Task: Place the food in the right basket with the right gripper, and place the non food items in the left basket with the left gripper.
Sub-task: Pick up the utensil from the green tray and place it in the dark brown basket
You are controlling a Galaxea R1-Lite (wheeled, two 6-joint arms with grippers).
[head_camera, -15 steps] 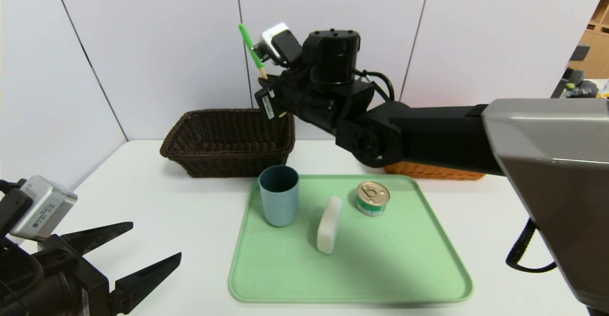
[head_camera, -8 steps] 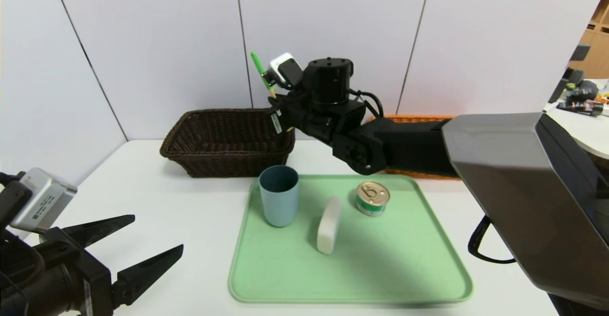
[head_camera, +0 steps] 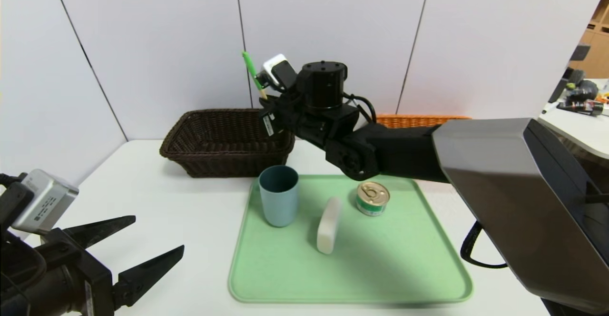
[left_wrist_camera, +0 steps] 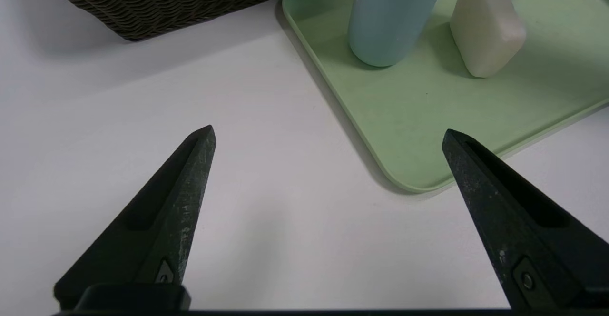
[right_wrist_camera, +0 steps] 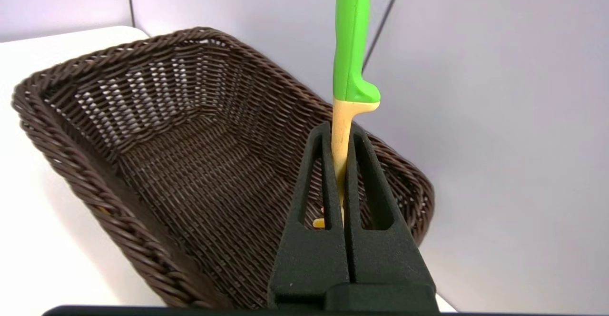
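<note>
The right gripper (right_wrist_camera: 338, 137) is clamped tight on a toy knife (right_wrist_camera: 351, 68), its two fingers pinching the pale yellow blade while the green handle sticks up above them. It holds the knife in the air over the near right corner of the dark brown basket (head_camera: 228, 140), so the brown basket is the thing to steer by here. That basket sits at the back of the white table (head_camera: 157, 202), close to the wall, and I can see nothing lying inside it. Just in front of the brown basket and to its right lies a pale green tray (head_camera: 380, 268). On the tray, nearest the basket, stands a blue cup (head_camera: 279, 194), upright. Further from the basket, beside the cup, a white bar of soap (head_camera: 329, 225) stands on its edge, and beyond that a small tin can (head_camera: 372, 198) with a pull-tab lid. To the right of the brown basket, mostly hidden behind the right arm, an orange basket (head_camera: 418, 120) shows only its rim. The left gripper (left_wrist_camera: 328, 135) hangs low over bare table well in front of the brown basket and to its left, jaws spread wide with nothing between them.
</note>
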